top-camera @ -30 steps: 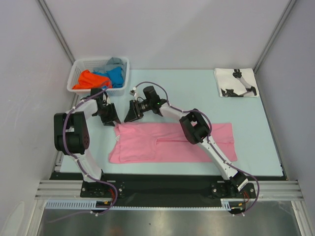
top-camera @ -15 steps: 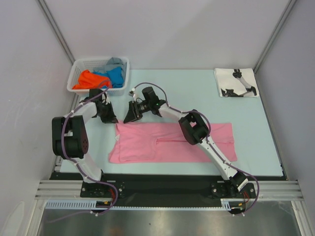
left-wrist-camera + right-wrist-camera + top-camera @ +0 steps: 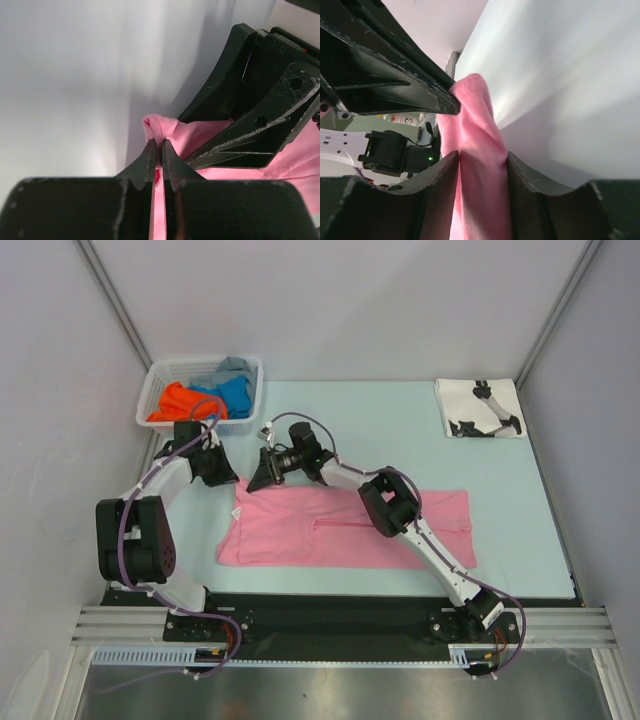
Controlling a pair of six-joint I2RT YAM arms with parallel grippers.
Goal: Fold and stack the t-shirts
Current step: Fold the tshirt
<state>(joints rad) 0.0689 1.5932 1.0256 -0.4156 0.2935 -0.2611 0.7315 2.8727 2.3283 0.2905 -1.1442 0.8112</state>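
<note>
Pink t-shirt (image 3: 300,535) corner pinched in left tool (image 3: 156,144), fold between right tool's closing fingers

Two arms reach out, and their grippers meet side by side.
The left arm (image 3: 160,478) bends at the elbow and leans in to the right. The left gripper (image 3: 156,143) is pinched tight on a bit of the pink t-shirt (image 3: 300,535). The right arm (image 3: 418,532) stretches far over to the left. The right gripper (image 3: 481,156) has a fold between its fingers, maybe squeezing it; it is hard to tell.
</note>
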